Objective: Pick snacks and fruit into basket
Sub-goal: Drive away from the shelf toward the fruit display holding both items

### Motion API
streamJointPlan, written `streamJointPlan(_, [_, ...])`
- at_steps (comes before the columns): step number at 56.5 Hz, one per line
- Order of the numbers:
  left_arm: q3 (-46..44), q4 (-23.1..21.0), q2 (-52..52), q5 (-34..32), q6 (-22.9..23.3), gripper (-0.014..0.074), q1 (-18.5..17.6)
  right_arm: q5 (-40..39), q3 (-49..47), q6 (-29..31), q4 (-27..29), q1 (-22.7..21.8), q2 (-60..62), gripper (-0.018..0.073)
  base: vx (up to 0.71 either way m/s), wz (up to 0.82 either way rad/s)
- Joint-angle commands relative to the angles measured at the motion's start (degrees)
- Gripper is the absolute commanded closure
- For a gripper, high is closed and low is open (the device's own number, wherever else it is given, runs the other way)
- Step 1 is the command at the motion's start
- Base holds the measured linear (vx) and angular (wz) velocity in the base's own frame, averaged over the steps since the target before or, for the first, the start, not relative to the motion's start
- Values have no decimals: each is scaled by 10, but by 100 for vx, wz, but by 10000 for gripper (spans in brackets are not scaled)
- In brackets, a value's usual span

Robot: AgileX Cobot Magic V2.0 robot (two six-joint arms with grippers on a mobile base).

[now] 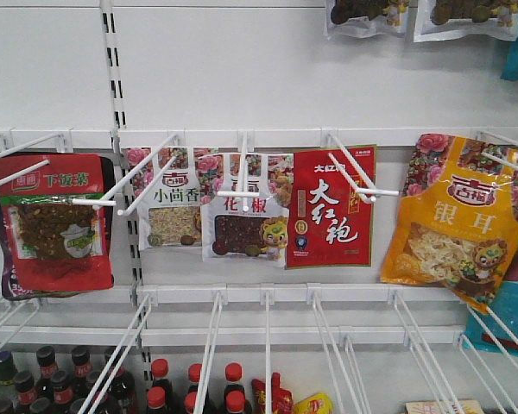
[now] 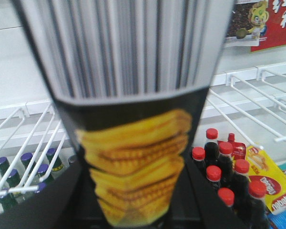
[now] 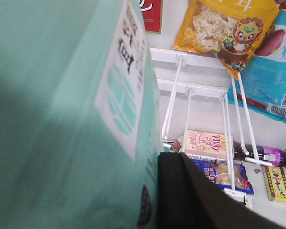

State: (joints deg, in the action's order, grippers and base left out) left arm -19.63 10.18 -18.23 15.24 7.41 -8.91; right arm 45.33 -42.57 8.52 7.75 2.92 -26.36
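Observation:
My left gripper (image 2: 139,193) is shut on a black snack pack (image 2: 133,143) printed with yellow biscuits and a large barcode; the pack fills the left wrist view, with a dark finger on each side. My right gripper (image 3: 128,191) is shut on a mint-green pack (image 3: 62,119) with a white label, which fills the left of the right wrist view; only one black finger (image 3: 190,195) shows against its right side. No fruit or basket is in view. Neither gripper shows in the front view.
White shelving with wire hooks (image 1: 242,172) carries hanging bags: a red one (image 1: 56,220), spice packs (image 1: 242,220), a red pack (image 1: 328,207), an orange bag (image 1: 453,224). Red-capped bottles (image 2: 219,167) stand below. A Pocky box (image 3: 207,143) and blue bag (image 3: 219,174) lie lower right.

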Motion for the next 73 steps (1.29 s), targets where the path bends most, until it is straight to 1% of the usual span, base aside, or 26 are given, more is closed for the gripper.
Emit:
streamJointPlan(1, [-21,3,-3,-55,1,586,0,-54,-15,-1,2,1,-3,568,-23,-2])
streamJointPlan(23, [-21,3,-3,-55,1,586,0,-53,-15,-2,2,1,-3,568,-27,0])
streamJointPlan(73, [-21,3,-3,-55,1,586,0,-53,-15,-2,2,1,-3,568,-35,-4])
